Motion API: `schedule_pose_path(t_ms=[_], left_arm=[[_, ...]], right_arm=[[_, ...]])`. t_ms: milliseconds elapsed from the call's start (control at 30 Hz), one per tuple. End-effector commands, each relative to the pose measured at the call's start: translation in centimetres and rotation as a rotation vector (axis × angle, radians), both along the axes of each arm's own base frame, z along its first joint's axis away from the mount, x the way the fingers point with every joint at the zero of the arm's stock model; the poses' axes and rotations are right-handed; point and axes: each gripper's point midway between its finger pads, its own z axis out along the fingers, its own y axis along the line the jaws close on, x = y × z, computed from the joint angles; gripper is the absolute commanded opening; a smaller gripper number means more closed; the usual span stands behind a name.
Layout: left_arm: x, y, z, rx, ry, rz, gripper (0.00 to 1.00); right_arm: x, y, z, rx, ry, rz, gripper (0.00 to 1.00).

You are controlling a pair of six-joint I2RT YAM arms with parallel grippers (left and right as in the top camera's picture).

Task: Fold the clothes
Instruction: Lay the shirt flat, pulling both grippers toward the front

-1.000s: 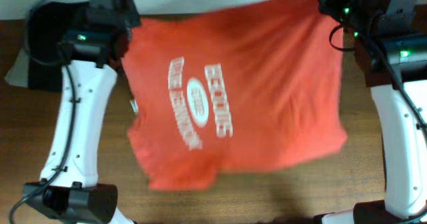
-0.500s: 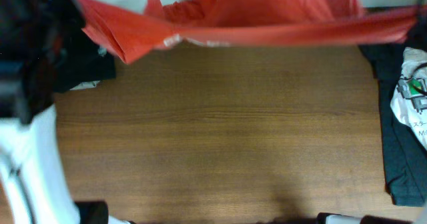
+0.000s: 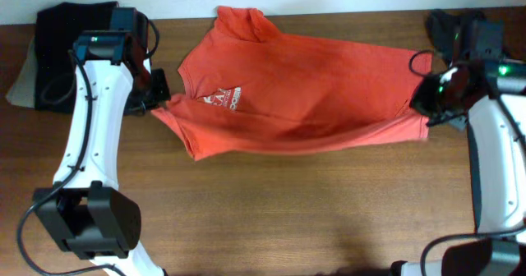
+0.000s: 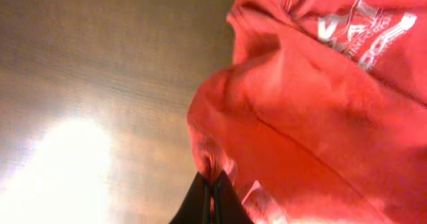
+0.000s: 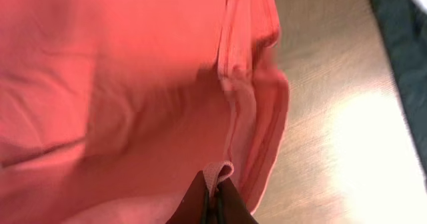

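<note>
Nearest you, the tabletop (image 3: 288, 218) shows bare wood between the two arm bases. Further in, the shirt (image 3: 320, 91) lies across the far half with its length running left to right. Its logo (image 3: 223, 101) faces up toward the left end, and one sleeve (image 3: 242, 21) reaches the far edge.

The left claw (image 4: 212, 187) is pressed together on a bunched fold at the shirt's left end. The right claw (image 5: 214, 187) is likewise pinched tight on a loop of the stitched hem at the right end.

The step in hand appears to be laying the shirt flat before the first fold. To do it well, hold both pinches firm and draw the ends apart evenly, low over the wood, so that the shaded sag in the middle and the rolled near edge smooth out. Let go only once the cloth rests flat. An uneven pull would likely skew the shirt or drag it over the far edge.

Beyond the shirt, a dark pile (image 3: 57, 29) sits at the far left corner, just behind the left arm. A second dark pile (image 3: 456, 21) sits at the far right, close to the right wrist. Either could snag on a wide sweep.
</note>
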Motion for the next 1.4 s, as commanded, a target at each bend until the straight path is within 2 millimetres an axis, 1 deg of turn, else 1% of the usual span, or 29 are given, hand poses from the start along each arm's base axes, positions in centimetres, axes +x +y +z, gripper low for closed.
schedule_pose_path(t_ms=[0, 67, 100, 167, 200, 300, 367, 433, 500, 600, 700, 767, 867, 933, 1033, 1100, 1233, 1267, 1367], left_arm=[[-1.9, -0.2, 2.5, -0.017, -0.025, 0.019, 0.01], [-2.7, -0.2, 3.5, -0.017, -0.038, 0.020, 0.01], [-3.4, -0.1, 4.5, -0.018, -0.055, 0.020, 0.01], [-4.6, -0.1, 6.1, -0.019, -0.084, 0.020, 0.01], [-5.6, -0.1, 7.4, -0.020, -0.112, 0.019, 0.01], [-8.0, 0.0, 9.7, -0.022, -0.154, 0.019, 0.01], [-9.6, 0.0, 10.8, -0.023, -0.170, 0.019, 0.01], [-11.5, 0.1, 11.7, -0.024, -0.176, 0.020, 0.01], [-12.8, 0.0, 12.1, -0.032, -0.182, 0.020, 0.01], [-15.0, -0.5, 11.2, -0.066, -0.169, 0.014, 0.01], [-16.8, -0.5, 9.5, -0.070, -0.141, 0.036, 0.01], [-17.7, -0.6, 7.9, -0.080, -0.123, 0.035, 0.01], [-18.7, -1.6, 5.9, -0.134, -0.101, 0.025, 0.01], [-19.2, -2.1, 4.7, -0.163, -0.083, 0.022, 0.01], [-19.8, -2.2, 3.2, -0.167, -0.048, 0.024, 0.01], [-20.0, -2.1, 2.8, -0.166, -0.033, 0.026, 0.01], [-20.6, -1.9, 3.1, -0.152, -0.042, 0.029, 0.01], [-20.8, -1.8, 3.3, -0.152, -0.052, 0.047, 0.01], [-21.7, -1.7, 4.3, -0.158, -0.110, 0.071, 0.01]], right_arm=[[-1.9, 0.5, -0.8, 0.040, -0.031, -0.061, 0.04], [-3.1, 0.8, -1.4, 0.044, -0.031, -0.072, 0.04], [-4.2, 1.0, -1.6, 0.044, -0.033, -0.072, 0.04], [-5.7, 1.2, -1.5, 0.042, -0.049, -0.074, 0.04], [-6.5, 1.4, -1.3, 0.039, -0.071, -0.073, 0.04], [-7.8, 1.6, -0.8, 0.033, -0.110, -0.071, 0.04], [-8.5, 1.8, -0.7, 0.023, -0.121, -0.050, 0.04], [-8.9, 1.8, -1.0, 0.016, -0.110, -0.028, 0.04], [-9.3, 1.9, -1.8, 0.017, -0.083, -0.023, 0.04], [-9.9, 1.9, -3.1, 0.020, -0.046, -0.027, 0.04], [-10.1, 1.9, -3.2, 0.019, -0.040, -0.032, 0.04], [-10.2, 1.9, -3.2, 0.021, -0.043, -0.039, 0.04], [-10.9, 2.0, -2.9, 0.021, -0.038, -0.046, 0.04], [-12.0, 1.3, -2.6, -0.005, -0.031, -0.114, 0.04], [-13.8, 0.1, -1.1, -0.087, -0.073, -0.164, 0.04], [-15.1, -0.2, -0.1, -0.120, -0.109, -0.178, 0.04], [-18.5, -1.7, 0.7, -0.220, -0.095, -0.259, 0.07], [-18.9, -1.7, 0.8, -0.221, -0.097, -0.276, 0.07], [-18.9, -1.4, 0.9, -0.204, -0.112, -0.270, 0.07]])
